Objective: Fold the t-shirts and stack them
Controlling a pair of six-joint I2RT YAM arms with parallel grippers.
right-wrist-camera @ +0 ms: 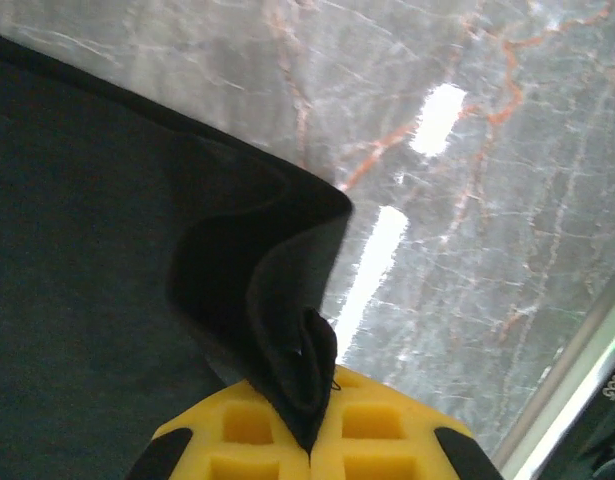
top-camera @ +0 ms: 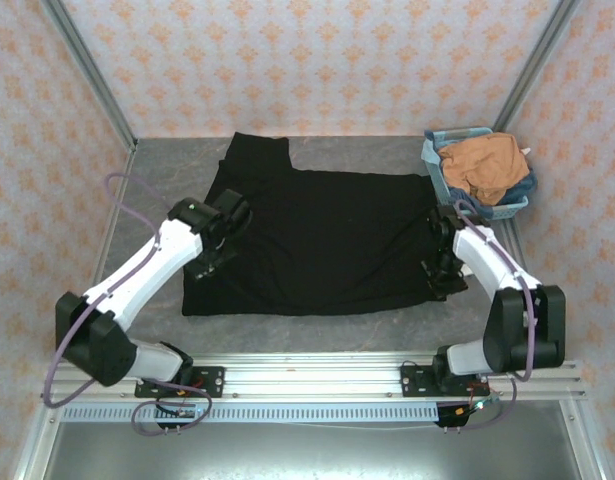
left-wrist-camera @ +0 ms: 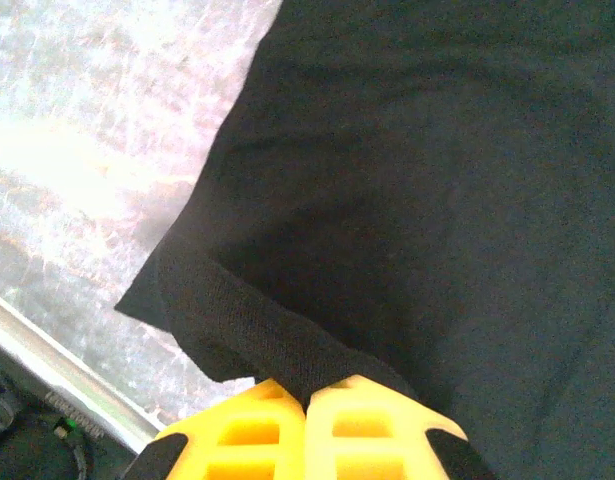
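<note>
Black tee: the large black cloth t-shirt (top-camera: 322, 240) lies spread flat mid-table, one sleeve pointing to the far left.
Left claw: the left gripper (left-wrist-camera: 307, 402) is clenched on the shirt's left hem.
Right claw: the right gripper (right-wrist-camera: 310, 435) is clenched on a bunched fold of the right edge.
Fold: raise both edges together and level, with mild tension, so the cloth carries over without skewing.
Orange tee: the crumpled orange-tan t-shirt (top-camera: 484, 165) waits in the light-blue plastic basket (top-camera: 432, 165) at the far right.
Table: the grey marbled tabletop (top-camera: 287, 330).

Bright even light, glare streaks on marble table (right-wrist-camera: 437, 120), blurred foreground
</note>
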